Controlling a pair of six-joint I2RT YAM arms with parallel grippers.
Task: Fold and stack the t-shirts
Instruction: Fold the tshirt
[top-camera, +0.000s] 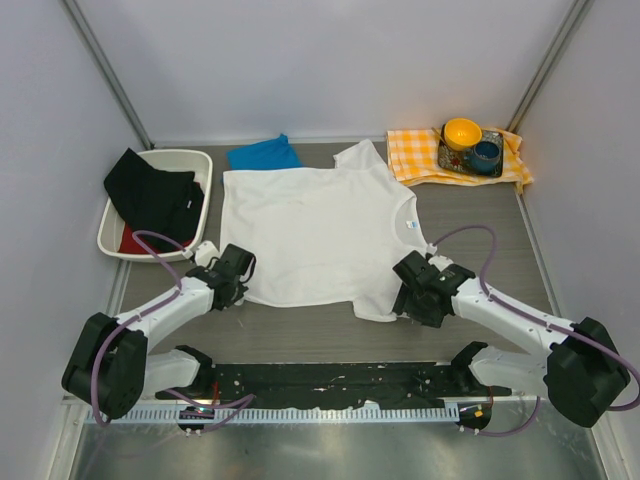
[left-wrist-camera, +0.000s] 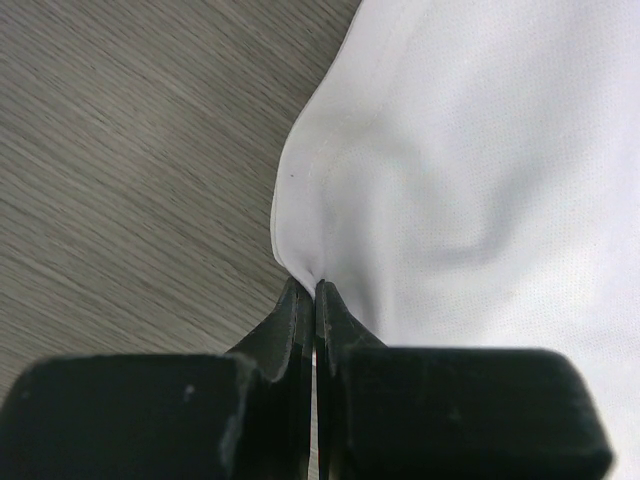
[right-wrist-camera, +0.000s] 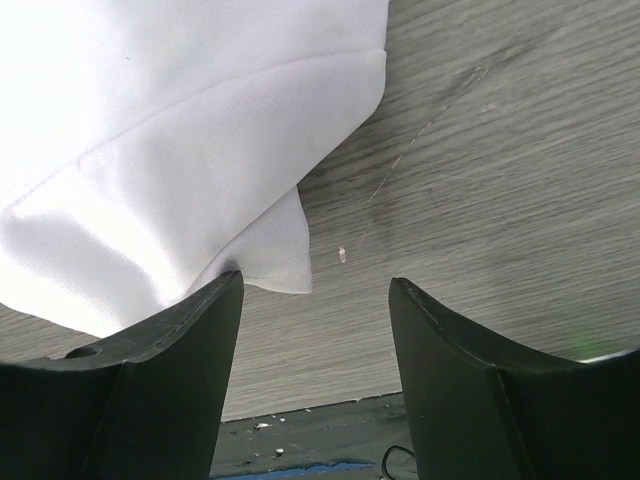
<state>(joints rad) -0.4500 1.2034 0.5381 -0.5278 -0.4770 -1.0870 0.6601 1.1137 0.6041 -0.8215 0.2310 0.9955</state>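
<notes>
The white t-shirt (top-camera: 315, 230) lies spread flat in the middle of the table. My left gripper (top-camera: 236, 287) is shut on its near left hem corner; the left wrist view shows the white cloth (left-wrist-camera: 460, 180) pinched between the closed fingertips. My right gripper (top-camera: 412, 305) is open at the shirt's near right corner. In the right wrist view that corner (right-wrist-camera: 275, 250) lies beside the left finger (right-wrist-camera: 190, 340), with bare table between the fingers. The blue t-shirt (top-camera: 263, 154) is a small folded square at the back, just beyond the white one.
A white tub (top-camera: 115, 232) holding black and red clothes stands at the left. An orange-and-white checked cloth (top-camera: 415, 155) at the back right carries a tray with a yellow bowl (top-camera: 462, 131) and a blue cup (top-camera: 486, 155). Walls enclose three sides.
</notes>
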